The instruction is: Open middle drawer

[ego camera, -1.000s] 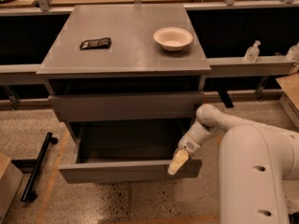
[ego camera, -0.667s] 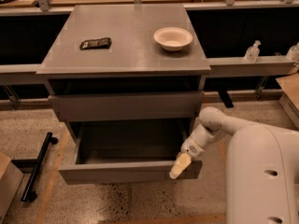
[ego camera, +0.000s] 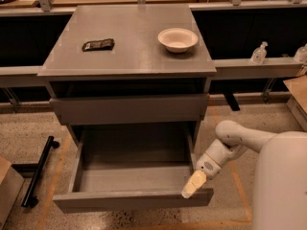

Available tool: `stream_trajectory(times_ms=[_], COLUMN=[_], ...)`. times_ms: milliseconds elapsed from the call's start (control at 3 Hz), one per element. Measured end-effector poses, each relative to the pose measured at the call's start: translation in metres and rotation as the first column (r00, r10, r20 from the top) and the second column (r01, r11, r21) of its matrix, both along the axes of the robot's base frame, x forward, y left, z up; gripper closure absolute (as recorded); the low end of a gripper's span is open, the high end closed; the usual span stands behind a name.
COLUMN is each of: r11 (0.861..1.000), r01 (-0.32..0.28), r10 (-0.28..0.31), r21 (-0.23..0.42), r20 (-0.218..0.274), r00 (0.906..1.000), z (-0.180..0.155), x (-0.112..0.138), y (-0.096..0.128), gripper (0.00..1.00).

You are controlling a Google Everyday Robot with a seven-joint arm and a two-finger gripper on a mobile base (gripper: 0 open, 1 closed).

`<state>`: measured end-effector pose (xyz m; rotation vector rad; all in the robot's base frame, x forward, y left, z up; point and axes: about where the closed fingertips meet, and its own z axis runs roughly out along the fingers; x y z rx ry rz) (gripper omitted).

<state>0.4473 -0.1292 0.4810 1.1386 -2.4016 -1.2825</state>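
Diagonally, the arm (ego camera: 225, 145) slopes down-left; the gripper (ego camera: 193, 186) touches the open middle drawer (ego camera: 132, 200) at its front rim, pincer wide open.

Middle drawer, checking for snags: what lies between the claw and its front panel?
Nothing. In the camera view, the claw sits at the right end of the middle drawer front's top edge, with no object between them.

One high view, looking down at cabinet (ego camera: 134, 56), claw (ego camera: 189, 190) lower right

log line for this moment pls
middle drawer: pulled out | gripper: at its front right corner | cabinet top: bowl, dark packet
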Motion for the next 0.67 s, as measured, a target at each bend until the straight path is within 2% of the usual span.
stream_trajectory(times_ms=[333,667], r11=[1.000,0.999], r01=[-0.008,-0.034], r10=[0.008,0.033], r21=[-0.021,0.001], r20=[0.028,0.158], r00=[0.9996,0.9869], z=[0.018,0.041], x=[-0.006,0.011], y=[0.000,0.006], gripper=[0.00,0.00])
